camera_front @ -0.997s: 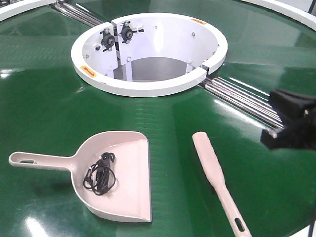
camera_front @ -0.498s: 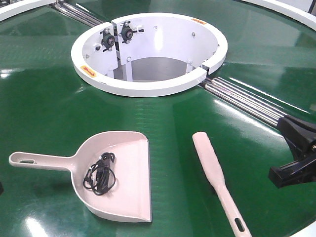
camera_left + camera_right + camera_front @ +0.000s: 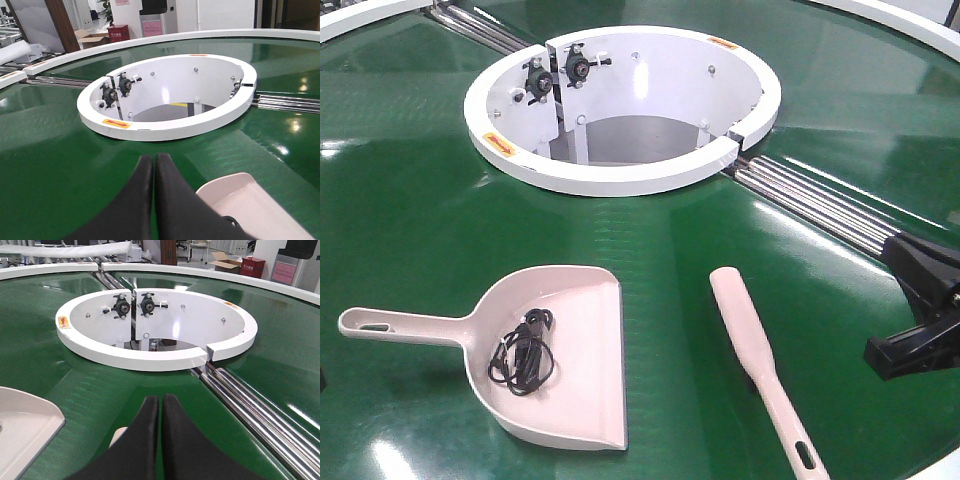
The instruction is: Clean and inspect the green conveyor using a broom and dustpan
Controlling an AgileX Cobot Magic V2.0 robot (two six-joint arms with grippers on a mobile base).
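Observation:
The pale broom (image 3: 745, 325) lies flat on the green conveyor (image 3: 420, 200), handle toward the front edge. To its left lies the dustpan (image 3: 580, 340), its handle pointing left and a coiled black cable (image 3: 523, 352) inside it. My left gripper (image 3: 154, 156) is shut and empty above the belt, with the dustpan (image 3: 255, 200) just to its right. My right gripper (image 3: 160, 397) is also shut and empty; the tip of the broom (image 3: 119, 433) shows below its left finger. In the front view, black parts of the right arm (image 3: 920, 275) sit at the right edge, apart from the broom.
A white ring housing (image 3: 620, 175) with an open centre stands at the middle of the belt. Shiny steel rollers (image 3: 820, 205) run from it toward the right and others toward the back left. A white outer rim (image 3: 150, 42) bounds the belt; boxes and machines stand beyond it.
The right arm moved down at the right edge of the front view a second ago and has held still since. Broom, dustpan and cable have not moved.

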